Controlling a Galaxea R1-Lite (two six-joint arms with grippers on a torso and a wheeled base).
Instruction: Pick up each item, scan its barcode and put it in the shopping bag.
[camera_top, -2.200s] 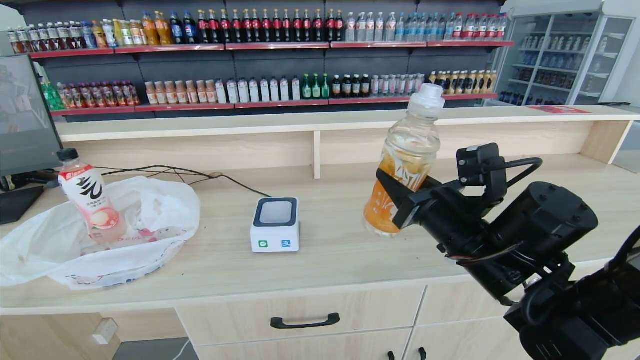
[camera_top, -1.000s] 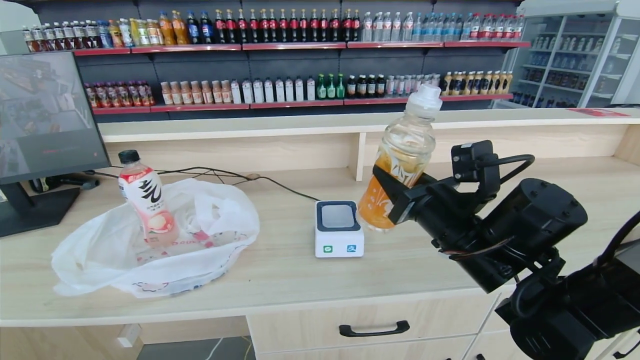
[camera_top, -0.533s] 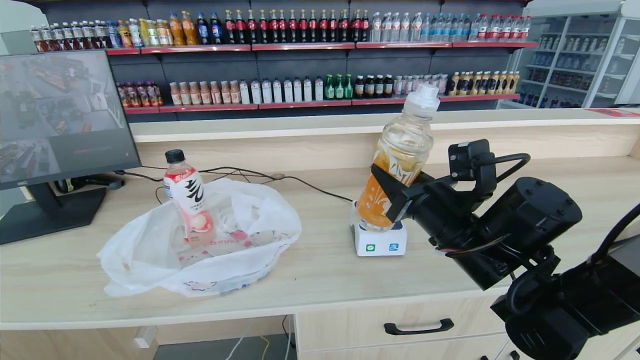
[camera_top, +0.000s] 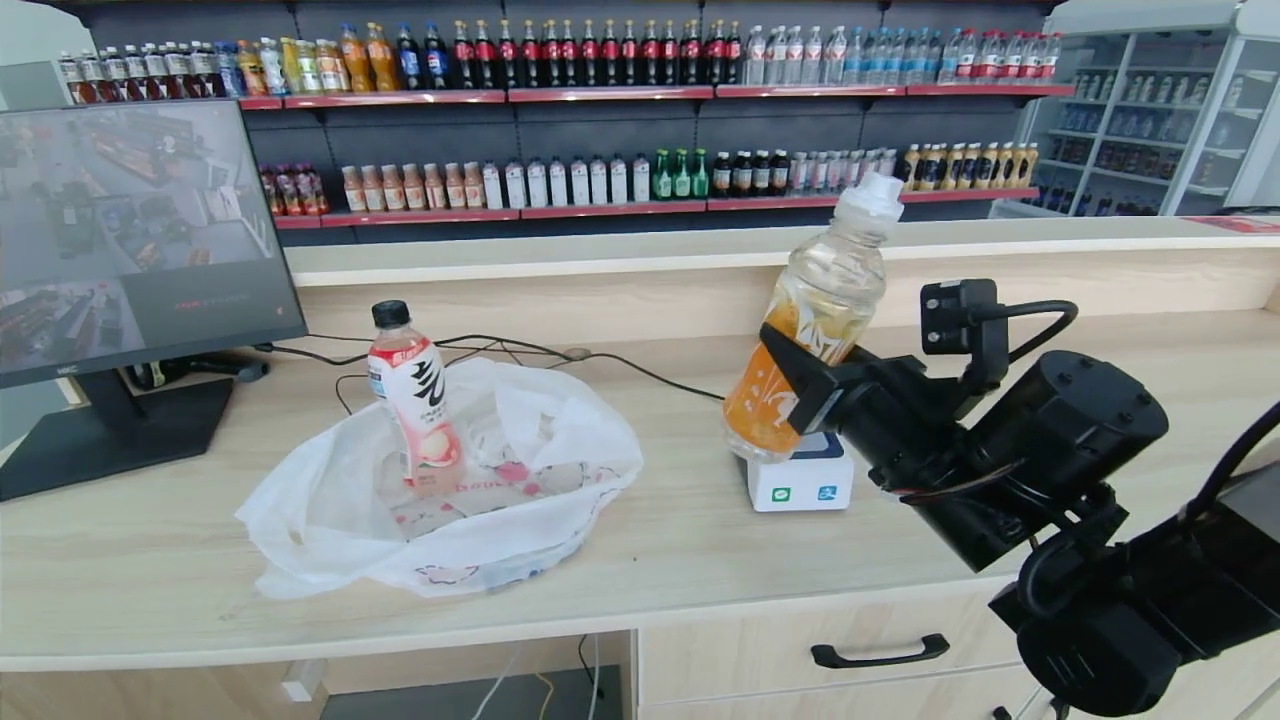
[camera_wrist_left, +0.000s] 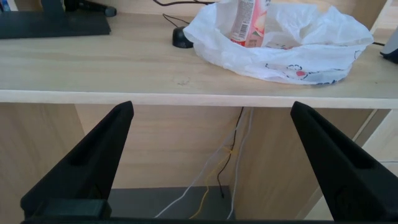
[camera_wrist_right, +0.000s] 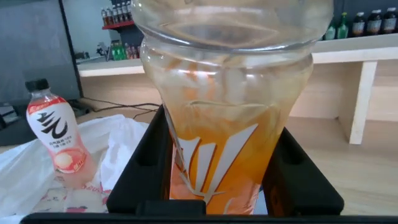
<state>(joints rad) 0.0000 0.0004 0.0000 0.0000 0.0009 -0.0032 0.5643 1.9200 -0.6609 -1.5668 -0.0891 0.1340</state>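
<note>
- While clamped on the orange bottle (camera_top: 815, 320), the right gripper (camera_top: 790, 385) was above the counter (camera_top: 150, 560), right of centre; its two black fingers (camera_wrist_right: 149, 162) pressed the lower, labelled part of the bottle from both sides.
- Orange bottle: held off the counter, tilted, white cap up and leaning to the right. Orange liquid filled the lower part; the upper part was clear.
- Bottle base was directly over the scanner (camera_top: 805, 482) and hid part of the scanner's top face. Could not tell whether base and scanner touched.
- Scanner: small white box standing on the counter, just right of the bag (camera_top: 560, 450).
- Bag: white plastic, lying open and crumpled on the counter, left of the scanner.
- Pink bottle (camera_top: 415, 395) stood in the bag, black cap up, leaning slightly.
- Left gripper (camera_wrist_left: 211, 155): jaws wide apart, nothing between them; it was below the counter edge, facing the counter front, with the bag above and beyond it.
- Monitor (camera_top: 130, 230) on a black stand at the counter's far left; black cables (camera_top: 500, 350) ran behind the bag.
- Drink shelves (camera_top: 600, 100) lined the back wall.
</note>
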